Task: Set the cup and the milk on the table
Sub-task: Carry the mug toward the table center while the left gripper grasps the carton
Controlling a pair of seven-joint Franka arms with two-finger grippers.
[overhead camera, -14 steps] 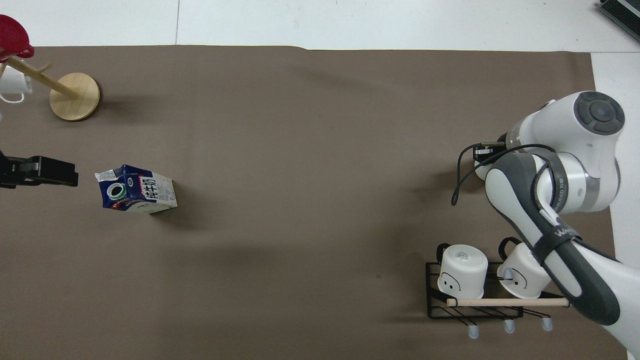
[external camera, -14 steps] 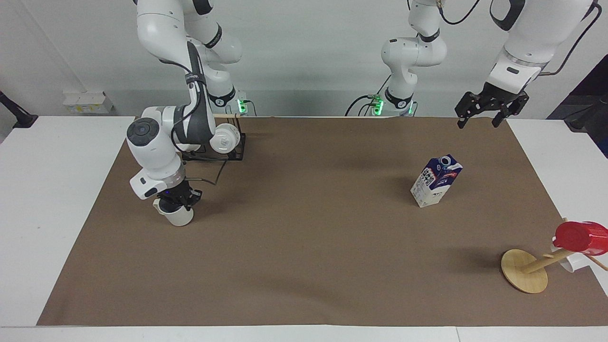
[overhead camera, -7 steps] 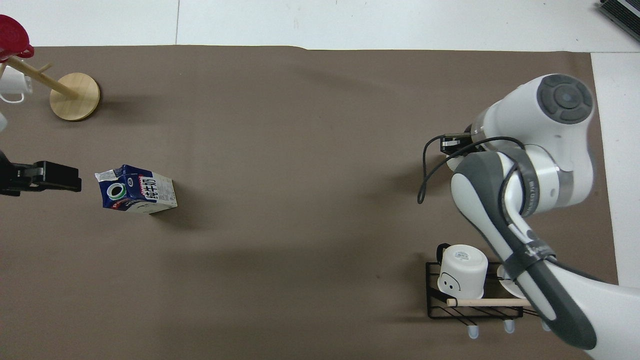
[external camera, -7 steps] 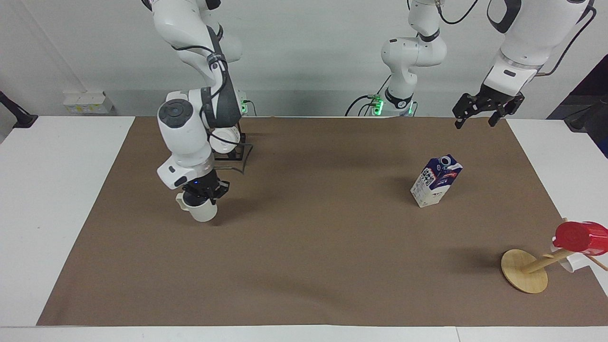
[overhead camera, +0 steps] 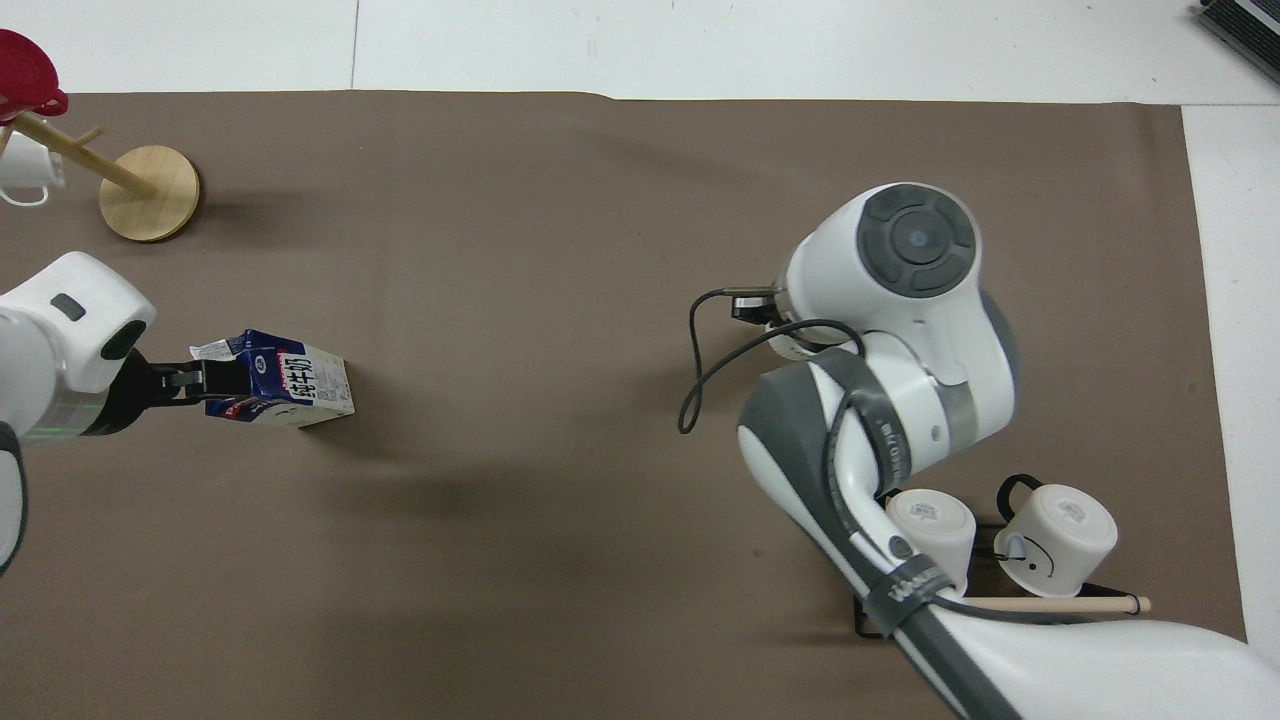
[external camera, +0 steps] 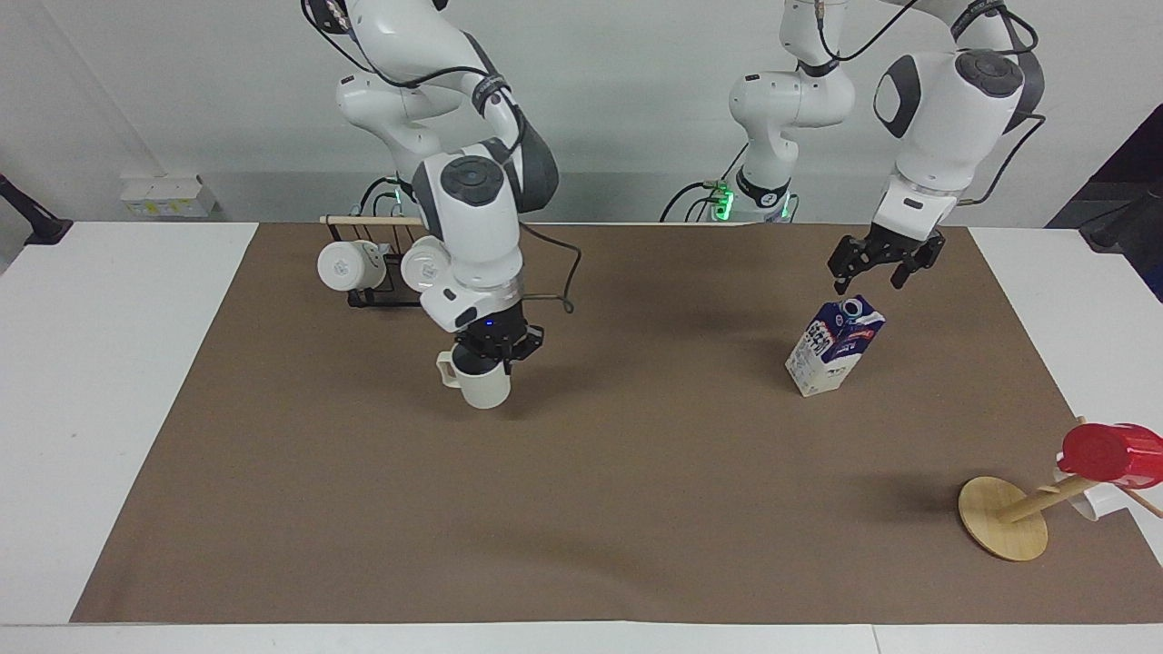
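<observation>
The off-white cup (external camera: 479, 386) hangs upright just over the brown mat (external camera: 636, 509) of the white table (external camera: 109, 363), toward the right arm's end. My right gripper (external camera: 495, 350) is shut on its rim from above. In the overhead view the right arm hides the cup. The blue and white milk (external camera: 834, 347) stands on the mat toward the left arm's end. My left gripper (external camera: 868, 280) hovers open just above its grey cap, not touching it. Seen from overhead, the left gripper (overhead camera: 190, 380) overlaps the top of the milk (overhead camera: 290, 385).
A black wire rack (external camera: 391, 291) with two white mugs (overhead camera: 1060, 530) sits near the robots at the right arm's end. A wooden mug tree (external camera: 1004, 520) carries a red cup (external camera: 1113, 452) and a white mug at the left arm's end.
The right arm has carried the cup from the right arm's end toward the middle of the mat. The left gripper has come down to just over the milk.
</observation>
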